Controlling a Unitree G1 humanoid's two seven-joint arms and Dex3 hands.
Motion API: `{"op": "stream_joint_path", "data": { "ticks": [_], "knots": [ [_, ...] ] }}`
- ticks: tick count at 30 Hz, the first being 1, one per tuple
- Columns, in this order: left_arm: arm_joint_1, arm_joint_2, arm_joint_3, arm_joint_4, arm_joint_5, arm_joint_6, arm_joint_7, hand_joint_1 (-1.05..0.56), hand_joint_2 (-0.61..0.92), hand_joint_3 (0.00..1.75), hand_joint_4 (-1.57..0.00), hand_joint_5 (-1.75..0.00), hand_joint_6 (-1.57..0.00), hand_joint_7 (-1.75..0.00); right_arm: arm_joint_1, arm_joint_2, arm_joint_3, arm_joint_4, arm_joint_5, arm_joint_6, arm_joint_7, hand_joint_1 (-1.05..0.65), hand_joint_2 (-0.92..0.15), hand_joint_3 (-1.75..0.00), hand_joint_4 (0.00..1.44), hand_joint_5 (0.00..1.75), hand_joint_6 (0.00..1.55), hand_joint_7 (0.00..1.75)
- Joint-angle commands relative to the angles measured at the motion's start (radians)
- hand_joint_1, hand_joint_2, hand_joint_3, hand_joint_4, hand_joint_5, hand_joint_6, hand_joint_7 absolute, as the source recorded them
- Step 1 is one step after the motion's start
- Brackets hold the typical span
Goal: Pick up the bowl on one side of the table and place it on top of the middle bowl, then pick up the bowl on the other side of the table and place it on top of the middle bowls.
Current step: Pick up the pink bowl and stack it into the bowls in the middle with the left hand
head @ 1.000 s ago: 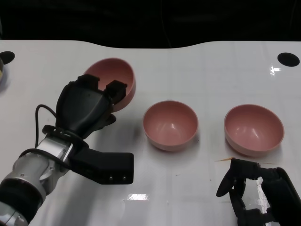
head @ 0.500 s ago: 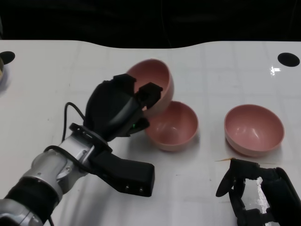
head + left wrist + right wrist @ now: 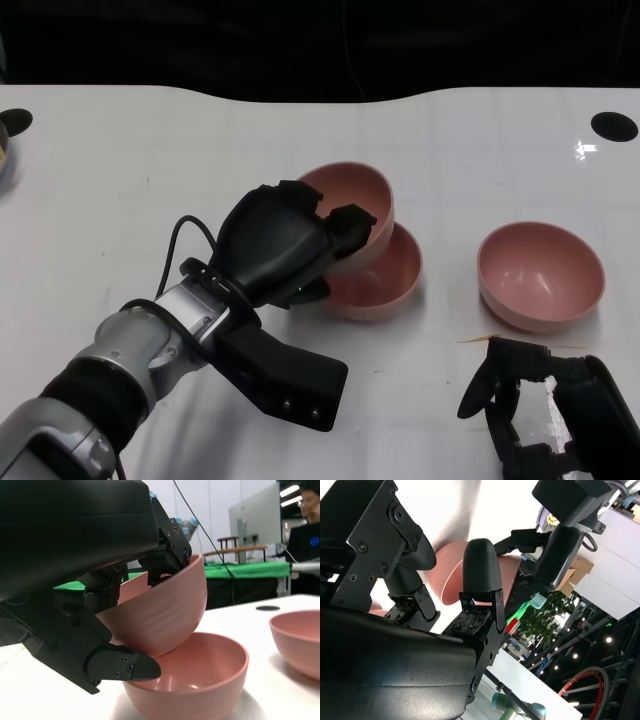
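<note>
left hand (image 3: pixel 285 245) holds tilted bowl (image 3: pixel 362 205) against middle bowl (image 3: pixel 385 280).

Three pink bowls (image 3: pixel 540 275) sit on a white table (image 3: pixel 120 180); both hands (image 3: pixel 285 245) are black.

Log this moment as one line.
left hand: holds tilted bowl partly inside middle bowl | right hand: idle, closed | right bowl: untouched

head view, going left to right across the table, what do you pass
left hand holding a pink bowl → middle bowl under it → right-side bowl → dark hole in the table; the right hand sits near, below the right-side bowl.
</note>
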Motion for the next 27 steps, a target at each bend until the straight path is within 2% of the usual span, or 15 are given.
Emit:
{"op": "stream_joint_path", "data": {
  "ticks": [1, 4, 6, 8, 9, 11, 13, 15, 19, 27],
  "knots": [
    [-0.047, 0.003, -0.011, 0.02, -0.003, -0.016, -0.045, -0.26, 0.8, 0.21, -0.87, -1.75, -0.78, -1.5, 0.0, -0.006, -0.003, 0.001, 0.006, 0.0, -0.004, 0.23, -0.11, -1.65, 0.91, 1.7, 0.88, 1.32],
    [-0.063, 0.0, -0.001, 0.024, -0.037, -0.045, -0.128, -0.26, 0.84, 0.17, -0.85, -1.75, -0.8, -1.4, 0.0, -0.006, -0.001, -0.001, 0.009, 0.002, -0.001, 0.23, -0.11, -1.65, 0.91, 1.7, 0.88, 1.32],
    [-0.066, -0.003, 0.022, 0.032, -0.098, -0.089, -0.211, -0.21, 0.85, 0.14, -0.82, -1.59, -0.84, -1.14, 0.0, -0.007, 0.0, -0.005, 0.008, 0.007, 0.002, 0.22, -0.11, -1.65, 0.9, 1.7, 0.88, 1.33],
    [-0.067, -0.003, 0.04, 0.019, -0.154, -0.089, -0.333, -0.28, 0.89, 0.1, -0.68, -1.2, -0.7, -0.53, 0.001, -0.007, 0.001, -0.007, 0.01, 0.011, 0.003, 0.22, -0.11, -1.65, 0.9, 1.7, 0.88, 1.33],
    [-0.066, -0.001, 0.047, 0.005, -0.174, -0.081, -0.383, -0.33, 0.91, 0.1, -0.6, -0.95, -0.64, -0.3, 0.001, -0.006, 0.002, -0.005, 0.011, 0.011, 0.003, 0.22, -0.11, -1.65, 0.9, 1.7, 0.88, 1.33],
    [-0.063, 0.003, 0.053, -0.028, -0.188, -0.059, -0.448, -0.53, 0.92, 0.12, -0.3, -0.52, -0.4, -0.07, 0.0, -0.006, 0.002, -0.002, 0.011, 0.008, 0.002, 0.22, -0.11, -1.65, 0.9, 1.71, 0.88, 1.33],
    [-0.061, 0.006, 0.056, -0.061, -0.184, -0.033, -0.485, -0.66, 0.92, 0.18, -0.12, -0.36, -0.25, -0.01, -0.003, -0.007, 0.002, 0.004, 0.01, 0.0, 0.0, 0.22, -0.11, -1.65, 0.9, 1.71, 0.88, 1.33],
    [-0.058, 0.009, 0.056, -0.092, -0.176, -0.009, -0.512, -0.76, 0.92, 0.23, -0.03, -0.29, -0.16, -0.01, -0.004, -0.007, 0.003, 0.009, 0.013, -0.005, 0.001, 0.22, -0.11, -1.65, 0.9, 1.71, 0.88, 1.33],
    [-0.06, 0.021, 0.046, -0.146, -0.162, 0.03, -0.582, -0.89, 0.92, 0.35, 0.0, -0.23, -0.11, 0.0, -0.002, -0.008, 0.003, 0.002, 0.007, 0.003, 0.0, 0.22, -0.11, -1.65, 0.9, 1.71, 0.88, 1.33],
    [-0.021, 0.055, 0.06, -0.254, -0.155, 0.081, -0.657, -0.95, 0.92, 0.38, 0.0, -0.09, -0.06, 0.0, 0.0, -0.008, 0.003, -0.003, 0.011, 0.005, 0.003, 0.21, -0.09, -1.68, 0.9, 1.7, 0.88, 1.33]
  ]
}}
